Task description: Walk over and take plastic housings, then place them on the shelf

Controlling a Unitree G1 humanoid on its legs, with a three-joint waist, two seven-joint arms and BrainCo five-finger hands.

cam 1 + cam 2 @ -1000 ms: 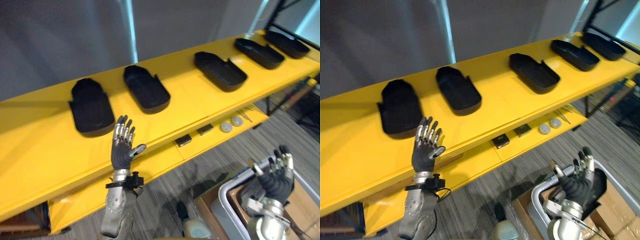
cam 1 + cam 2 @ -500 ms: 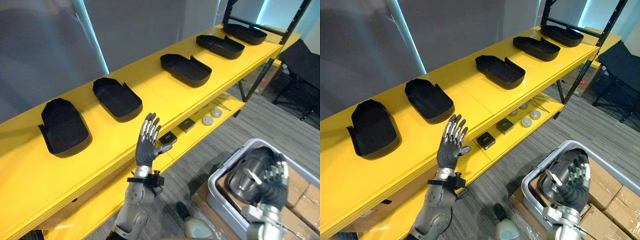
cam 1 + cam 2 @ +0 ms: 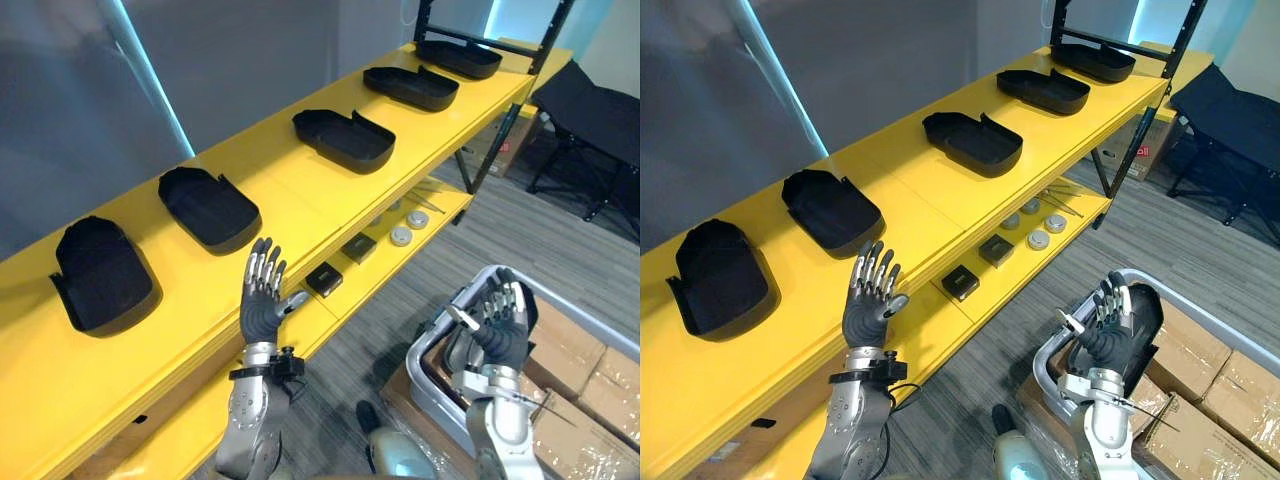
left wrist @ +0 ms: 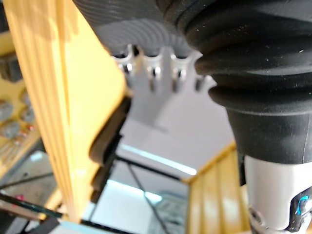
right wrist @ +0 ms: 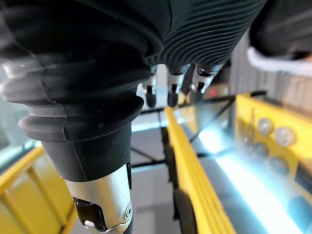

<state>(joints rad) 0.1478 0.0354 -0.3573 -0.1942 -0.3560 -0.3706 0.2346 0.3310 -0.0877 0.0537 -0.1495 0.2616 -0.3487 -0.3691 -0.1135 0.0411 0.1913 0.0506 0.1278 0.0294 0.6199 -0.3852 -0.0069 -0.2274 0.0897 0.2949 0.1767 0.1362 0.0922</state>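
Note:
Several black plastic housings lie in a row on the top of the long yellow shelf (image 3: 300, 215): one at the near end (image 3: 100, 272), one beside it (image 3: 207, 207), one midway (image 3: 342, 138), others further along. Another black housing (image 3: 1143, 305) lies in the grey bin (image 3: 425, 355) on the floor at the lower right. My left hand (image 3: 262, 300) is raised in front of the shelf edge, fingers straight, holding nothing. Over the bin my right hand (image 3: 497, 325) is held up, open and empty. The right wrist view shows its fingers (image 5: 170, 87) spread.
The lower shelf carries small black boxes (image 3: 323, 279) and round silver discs (image 3: 401, 236). Cardboard boxes (image 3: 590, 370) sit inside the bin. A black rack upright (image 3: 495, 130) stands at the shelf's far end, and dark folding furniture (image 3: 590, 110) stands beyond it.
The camera has swung along the shelf, so the housings have slid leftward in view and the bin shows more fully. Both hands stay raised, open and empty.

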